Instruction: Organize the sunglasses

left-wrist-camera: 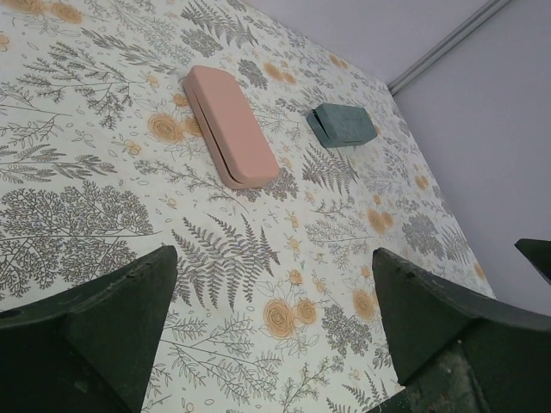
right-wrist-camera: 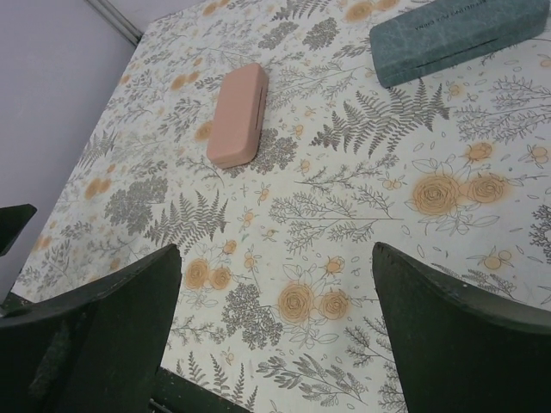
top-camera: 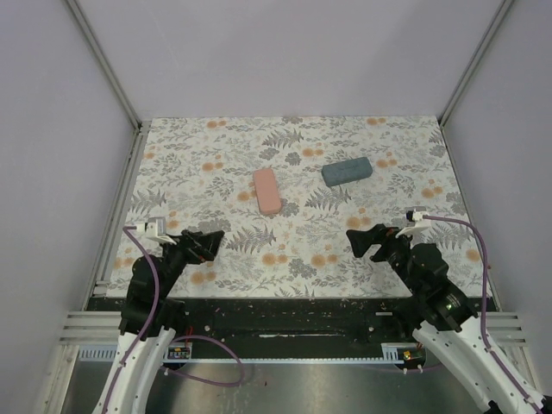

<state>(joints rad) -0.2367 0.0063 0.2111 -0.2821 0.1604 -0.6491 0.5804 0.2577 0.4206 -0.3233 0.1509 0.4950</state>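
Note:
No sunglasses show in any view; they are hidden or out of view. A closed pink case (top-camera: 266, 191) lies mid-table, also in the left wrist view (left-wrist-camera: 231, 126) and the right wrist view (right-wrist-camera: 238, 114). A closed grey-blue case (top-camera: 347, 171) lies to its right, also in the left wrist view (left-wrist-camera: 343, 125) and the right wrist view (right-wrist-camera: 449, 38). My left gripper (top-camera: 213, 240) (left-wrist-camera: 274, 274) is open and empty near the front left. My right gripper (top-camera: 358, 241) (right-wrist-camera: 275, 268) is open and empty near the front right. Both are well short of the cases.
The table carries a floral-patterned cloth (top-camera: 293, 259). White walls with metal corner rails (top-camera: 103, 65) enclose it on three sides. A black front edge strip (top-camera: 285, 304) runs between the arm bases.

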